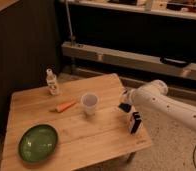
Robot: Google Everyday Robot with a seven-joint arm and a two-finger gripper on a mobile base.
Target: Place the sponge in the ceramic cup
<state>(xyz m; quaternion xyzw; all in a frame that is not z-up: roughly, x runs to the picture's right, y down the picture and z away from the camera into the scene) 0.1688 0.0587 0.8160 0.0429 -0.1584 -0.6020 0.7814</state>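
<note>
1. At the right edge of the table (66, 130), the tool (126, 103) hangs well above the wood on the end of a white arm (163, 102) that reaches in from the right.
2. Its fingers are drawn together on a small blue piece at the tip, the sponge (123, 108), which sits between them well above the tabletop.
3. The ceramic cup (89, 103) stands upright near the middle of the table, to the left of the tool and clearly apart from it, with bare wood between them. Nothing blue shows at its rim.
4. Just in front of the tool, closer to the table's near right corner, a black-and-white striped block (135, 122) stands upright. Whether it touches the tool cannot be told.
5. An orange carrot (66, 106) lies flat just left of the cup, close to it.
6. A small clear bottle (52, 82) stands upright towards the far left of the table, behind the carrot.
7. A green bowl (38, 143) rests near the front left corner, well apart from everything else.
</note>
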